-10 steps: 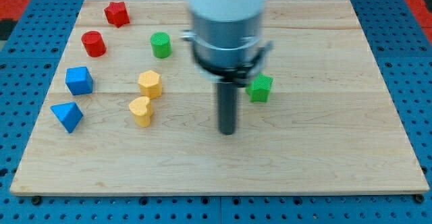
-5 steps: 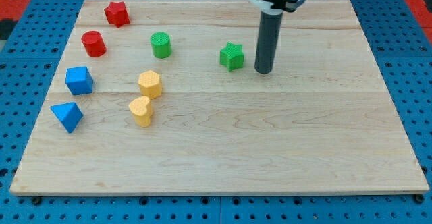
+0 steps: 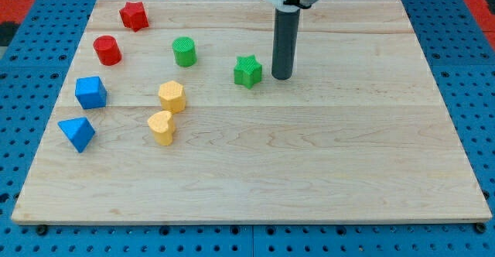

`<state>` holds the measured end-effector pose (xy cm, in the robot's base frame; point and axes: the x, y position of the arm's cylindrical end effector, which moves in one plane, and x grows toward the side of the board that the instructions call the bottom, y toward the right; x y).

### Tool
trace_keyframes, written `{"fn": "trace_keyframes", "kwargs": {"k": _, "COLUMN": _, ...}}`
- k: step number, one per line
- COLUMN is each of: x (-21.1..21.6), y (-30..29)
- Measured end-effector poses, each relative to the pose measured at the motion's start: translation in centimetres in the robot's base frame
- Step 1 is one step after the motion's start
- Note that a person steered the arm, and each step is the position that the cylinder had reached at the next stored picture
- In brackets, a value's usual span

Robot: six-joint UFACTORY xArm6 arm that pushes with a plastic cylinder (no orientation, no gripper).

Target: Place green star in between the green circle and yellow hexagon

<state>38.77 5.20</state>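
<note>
The green star (image 3: 247,70) lies on the wooden board (image 3: 348,156), a little above its middle. My tip (image 3: 281,77) stands just to the star's right, a small gap away. The green circle (image 3: 184,51) is further to the view's left and slightly higher. The yellow hexagon (image 3: 172,97) is left of the star and lower, below the green circle. The star is to the right of both of them.
A yellow heart (image 3: 161,127) lies just below the hexagon. A red star (image 3: 134,15) and a red circle (image 3: 107,49) are at the upper left. A blue cube (image 3: 90,92) and a blue triangle (image 3: 76,133) are near the left edge.
My tip swung round from the star's left to its right, then moved left. The green star slid up and left, from right of centre towards the green circle and hexagon.
</note>
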Motion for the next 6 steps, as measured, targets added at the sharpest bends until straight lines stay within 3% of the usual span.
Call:
{"fn": "trace_keyframes", "kwargs": {"k": 2, "x": -3.5, "y": -4.8}}
{"fn": "trace_keyframes", "kwargs": {"k": 6, "x": 1.1, "y": -3.6}}
